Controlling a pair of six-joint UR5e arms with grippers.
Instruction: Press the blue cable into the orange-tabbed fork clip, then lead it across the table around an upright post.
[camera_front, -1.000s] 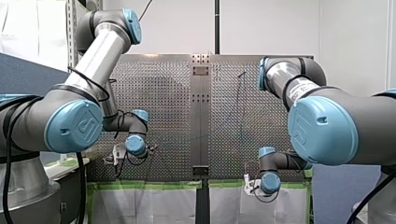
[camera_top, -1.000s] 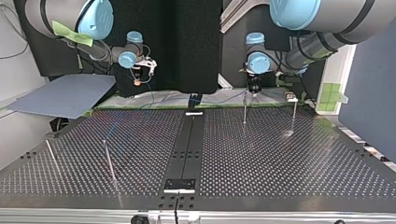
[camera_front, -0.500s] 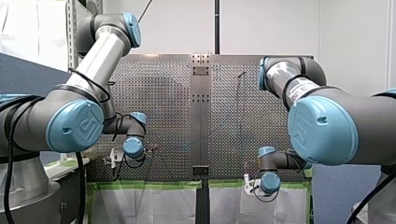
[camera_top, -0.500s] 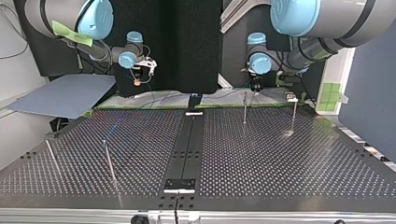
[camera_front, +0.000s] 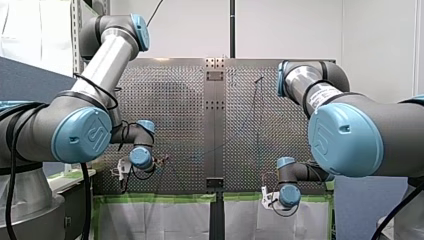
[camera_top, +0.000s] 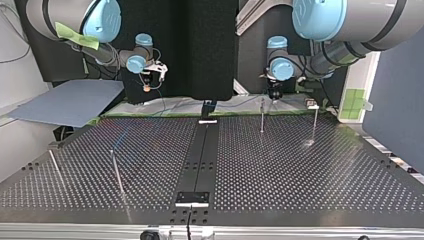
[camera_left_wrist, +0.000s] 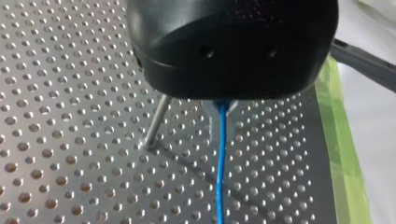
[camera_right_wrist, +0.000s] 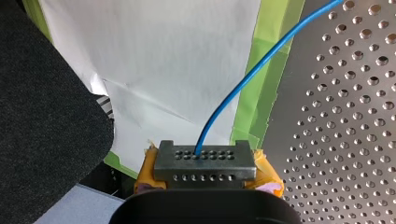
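though thin, blue cable (camera_left_wrist: 220, 158) over perforated table (camera_left_wrist: 70, 140)

the blue cable (camera_right_wrist: 243, 84) is a thin, smooth strand that comes out from the middle of my right gripper (camera_right_wrist: 205, 156) and arcs away ahead of it, while in the left wrist view it drops in a straight, taut line from under my left gripper (camera_left_wrist: 219, 105). a slim metal upright post (camera_left_wrist: 156, 122) stands on the perforated table (camera_left_wrist: 56, 140) just beside that line, not touching it. in the top view one post (camera_top: 262, 116) stands at two o'clock of the table's middle, a second post (camera_top: 315, 122) farther out toward three o'clock, and two tilted posts (camera_top: 116, 170) at nine o'clock.
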